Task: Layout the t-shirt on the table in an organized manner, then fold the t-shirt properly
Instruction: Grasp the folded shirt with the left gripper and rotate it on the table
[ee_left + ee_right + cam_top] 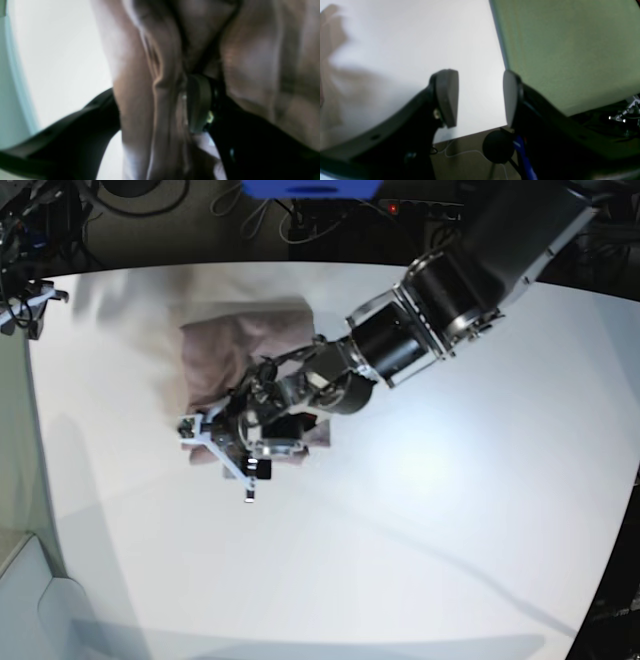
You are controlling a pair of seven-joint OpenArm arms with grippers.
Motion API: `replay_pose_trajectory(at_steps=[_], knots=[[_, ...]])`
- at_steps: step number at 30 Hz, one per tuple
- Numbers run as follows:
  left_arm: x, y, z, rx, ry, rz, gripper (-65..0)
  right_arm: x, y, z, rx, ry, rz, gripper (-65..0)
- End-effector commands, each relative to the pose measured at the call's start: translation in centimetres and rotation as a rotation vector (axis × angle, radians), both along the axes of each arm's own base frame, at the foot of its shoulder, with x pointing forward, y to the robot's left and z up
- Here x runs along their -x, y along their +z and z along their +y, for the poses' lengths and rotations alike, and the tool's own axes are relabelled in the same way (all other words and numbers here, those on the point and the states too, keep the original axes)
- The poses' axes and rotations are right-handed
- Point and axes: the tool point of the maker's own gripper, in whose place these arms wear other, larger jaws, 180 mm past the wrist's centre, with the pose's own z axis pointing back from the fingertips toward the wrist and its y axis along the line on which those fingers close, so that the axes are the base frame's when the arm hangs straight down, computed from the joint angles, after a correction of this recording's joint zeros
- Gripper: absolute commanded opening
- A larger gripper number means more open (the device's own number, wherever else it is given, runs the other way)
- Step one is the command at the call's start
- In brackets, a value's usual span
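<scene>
From my seat I see dark floor (330, 225) beyond the far edge, strewn with cables (270, 215) — a blue box (310, 188) at top. A green panel (570, 50) stands alongside; below it, brown floor (467, 160) and a thin white cord (460, 153).

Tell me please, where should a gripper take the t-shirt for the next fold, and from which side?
Probably the far edge of the t-shirt, coming from above. In the base view the cloth lies in a compact bundle on the table, and that edge is bare, while the left gripper covers the near edge.
</scene>
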Motion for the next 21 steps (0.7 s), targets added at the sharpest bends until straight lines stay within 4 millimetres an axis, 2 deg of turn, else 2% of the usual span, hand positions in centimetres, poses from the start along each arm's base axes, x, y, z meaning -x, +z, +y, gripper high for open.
replay_pose_trajectory(at_steps=[1, 4, 8, 14, 19, 21], knots=[[-1.4, 1.0, 0.6, -0.036, 0.011, -0.025, -31.5, -0.5, 1.2, -0.2, 0.025, 0.015, -0.037, -39.2], [-3.1, 2.6, 0.8, -0.017, 0.036, -0.053, -31.5, -0.5, 1.2, -0.2, 0.023, 0.015, -0.037, -39.2], [-4.4, 4.0, 0.8, -0.008, 0.043, -0.082, -31.5, -0.6, 1.1, -0.1, 0.023, 0.016, -0.037, -39.2], [-4.8, 5.2, -0.4, 0.008, 0.026, -0.103, -31.5, -0.5, 0.9, 0.2, 0.011, 0.012, -0.037, -39.2], [-5.7, 6.5, -0.6, 0.014, 0.024, -0.132, -31.5, -0.6, 1.2, 0.5, 0.016, 0.014, -0.046, -39.2], [-6.4, 8.4, -1.0, 0.037, 0.013, -0.175, -31.5, -0.5, 1.2, 0.6, 0.013, 0.012, -0.047, -39.2]])
